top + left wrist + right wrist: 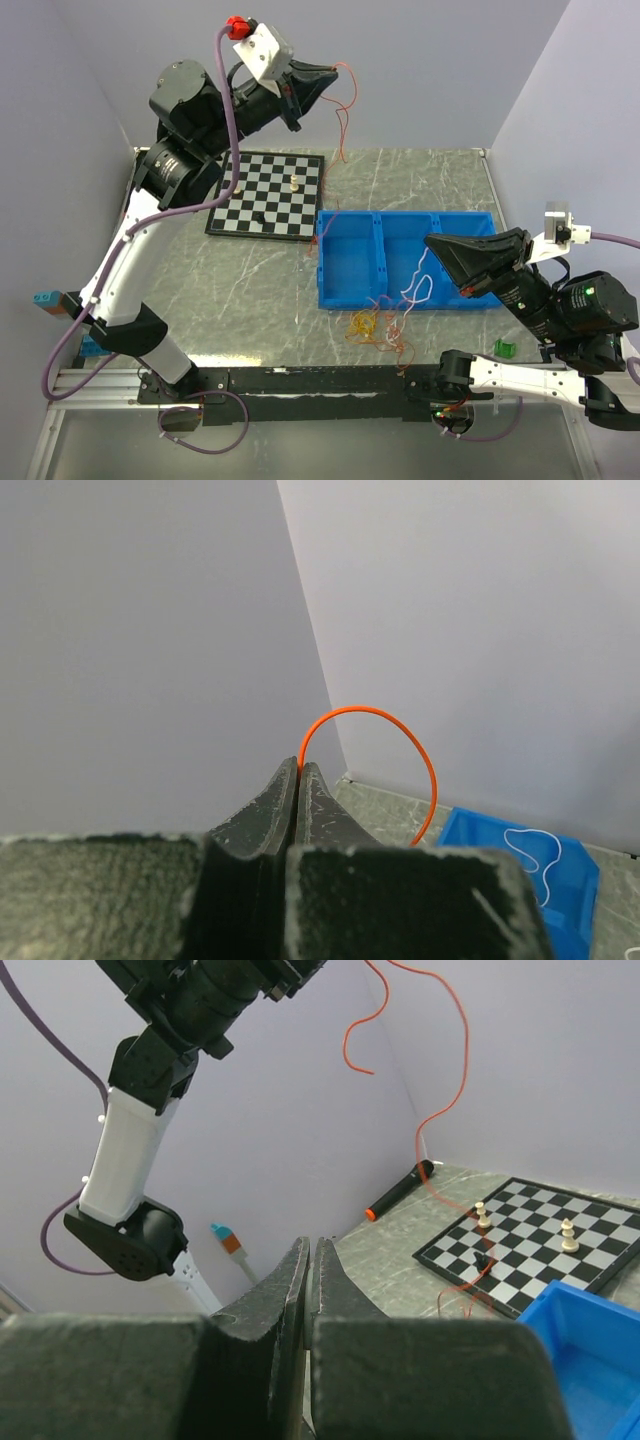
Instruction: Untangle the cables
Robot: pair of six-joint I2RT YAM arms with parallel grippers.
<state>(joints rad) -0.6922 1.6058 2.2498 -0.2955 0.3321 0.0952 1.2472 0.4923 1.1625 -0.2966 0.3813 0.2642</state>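
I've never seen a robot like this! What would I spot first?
The left hand, high up at the back, pinches an orange cord that dangles down. Near the front, a messy knot of cords lies just in front of a bright blue tray. A chessboard sits to the tray's left.

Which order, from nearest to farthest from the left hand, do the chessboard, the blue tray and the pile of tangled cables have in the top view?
1. chessboard: at the back left of the table, closest to the raised left hand.
2. blue tray: right of the centre, nearer the arms than the board.
3. pile of tangled cables: in front of the tray, near the arms' bases.
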